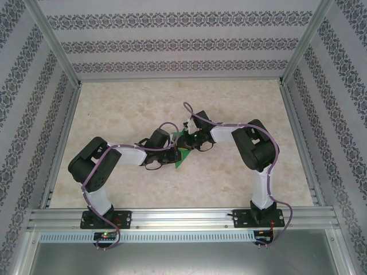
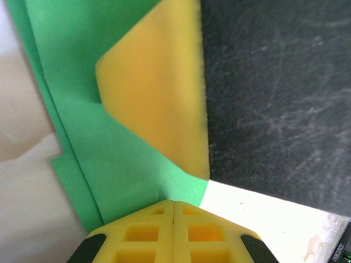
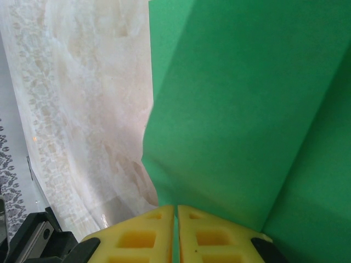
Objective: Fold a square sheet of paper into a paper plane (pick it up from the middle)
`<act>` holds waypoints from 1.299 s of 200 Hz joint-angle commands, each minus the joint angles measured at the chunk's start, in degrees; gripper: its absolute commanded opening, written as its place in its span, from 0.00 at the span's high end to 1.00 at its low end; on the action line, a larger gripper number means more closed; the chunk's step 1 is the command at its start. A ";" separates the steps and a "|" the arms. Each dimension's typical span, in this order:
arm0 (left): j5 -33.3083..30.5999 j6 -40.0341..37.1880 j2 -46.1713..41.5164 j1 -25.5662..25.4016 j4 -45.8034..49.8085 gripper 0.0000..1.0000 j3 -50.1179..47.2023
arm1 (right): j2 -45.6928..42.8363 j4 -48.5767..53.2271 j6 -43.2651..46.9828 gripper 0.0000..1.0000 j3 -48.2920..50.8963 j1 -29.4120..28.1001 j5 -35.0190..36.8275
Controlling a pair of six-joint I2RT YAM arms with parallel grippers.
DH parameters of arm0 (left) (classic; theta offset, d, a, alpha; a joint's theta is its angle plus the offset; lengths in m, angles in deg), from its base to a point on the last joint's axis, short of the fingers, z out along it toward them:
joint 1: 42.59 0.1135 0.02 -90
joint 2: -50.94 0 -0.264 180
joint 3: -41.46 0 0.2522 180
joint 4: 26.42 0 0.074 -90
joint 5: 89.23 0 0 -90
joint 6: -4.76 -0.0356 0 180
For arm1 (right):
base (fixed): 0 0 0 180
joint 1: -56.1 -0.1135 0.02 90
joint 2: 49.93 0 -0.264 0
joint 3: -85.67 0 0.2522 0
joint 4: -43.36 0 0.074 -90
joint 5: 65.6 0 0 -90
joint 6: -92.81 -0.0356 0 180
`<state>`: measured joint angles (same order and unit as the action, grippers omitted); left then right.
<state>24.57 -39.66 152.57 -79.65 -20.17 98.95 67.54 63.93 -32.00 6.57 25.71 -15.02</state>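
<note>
A: Begin at the near edge of the worktop. What leaves it?

B: The black-and-white left arm (image 1: 106,166) and its twin, the right arm (image 1: 255,149), rise from the near edge of the pale marbled worktop (image 1: 143,109). They meet over its middle, well away from every corner. The thin, bright green sheet of paper (image 1: 181,152) is there, between their tips.

A: Lying flat?

B: No. It shows a crease and overlapping layers, so I judge the folding partly done and the dart unfinished. I cannot tell whether it touches the worktop.

A: And the left gripper?

B: The left gripper (image 2: 173,204) has its yellow fingers pressed together, with the green sheet pinched in the seam. Past them a rounded yellow pad (image 2: 156,98) lies against the paper beside a scuffed black slab (image 2: 274,93). They are probably parts of the other arm's hand, though I can't be sure.

A: The right gripper?

B: The right gripper (image 3: 176,209) is slightly open at the sheet, and the paper bends away beyond it.

A: What could go wrong?

B: The two grippers sit very near each other. If the arms pull apart or twist unevenly, paper this thin may tear or slide out. A skewed press would set a crooked crease, and the fingers could knock one another.
</note>
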 commanded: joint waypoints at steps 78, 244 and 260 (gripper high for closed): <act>-6.38 4.57 -1.14 -3.42 5.99 1.00 -9.31 | 0.51 1.93 1.03 0.87 -0.45 1.41 4.99; -4.89 0.80 1.51 -3.37 8.64 1.00 -5.49 | -1.61 -7.75 -2.56 0.89 3.87 0.24 0.92; -5.09 0.42 1.39 -3.37 9.63 1.00 -5.86 | 0.13 -7.99 -2.80 0.89 2.47 1.05 1.30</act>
<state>19.23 -37.23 150.16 -81.73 -22.81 95.38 64.89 57.88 -34.08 11.57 25.65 -14.93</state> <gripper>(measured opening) 0.061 0.115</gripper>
